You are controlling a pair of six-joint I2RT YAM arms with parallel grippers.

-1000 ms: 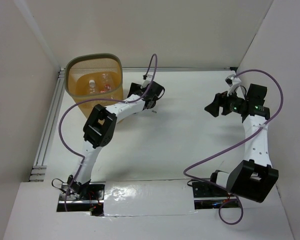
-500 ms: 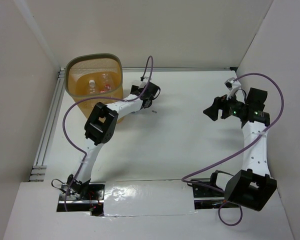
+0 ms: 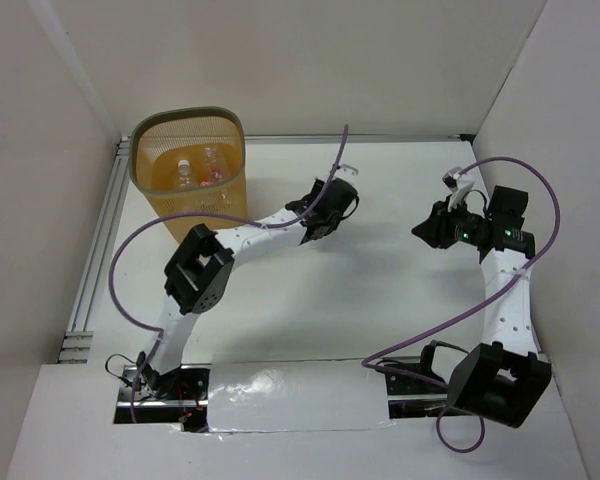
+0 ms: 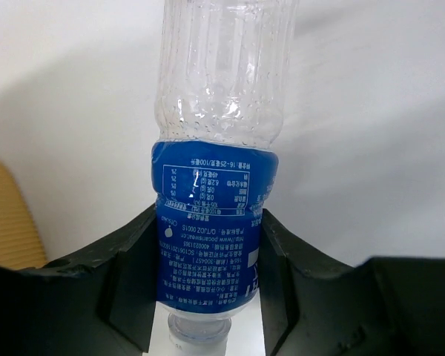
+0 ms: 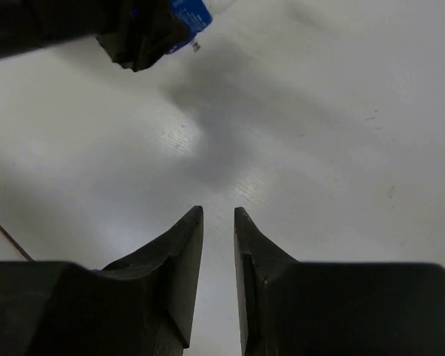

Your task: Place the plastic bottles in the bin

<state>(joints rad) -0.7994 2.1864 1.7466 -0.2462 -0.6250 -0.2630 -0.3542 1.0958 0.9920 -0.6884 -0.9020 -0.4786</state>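
Observation:
In the left wrist view a clear plastic bottle (image 4: 221, 111) with a blue label sits between the black fingers (image 4: 137, 274), cap end toward the camera. My left gripper (image 4: 209, 219) is shut on its labelled part. From above, the left gripper (image 3: 318, 226) is near the table's middle, to the right of the bin (image 3: 150, 132). The bin is orange-yellow mesh with a grey-tan rim, and other bottles (image 3: 185, 173) lie in it. My right gripper (image 3: 427, 228) is at the right, shut with nothing in it (image 5: 219, 213). The blue label (image 5: 190, 15) shows in the right wrist view, top left.
White walls close in the table at the back and on both sides. An aluminium rail (image 3: 92, 262) runs along the left edge. Purple cables (image 3: 130, 250) loop off both arms. The bin's orange wall (image 4: 7, 219) shows at the left of the left wrist view.
My left gripper closed on the blue-labelled bottle, then swung right and nearer, away from the bin. My right gripper went from open to shut, barely moving.

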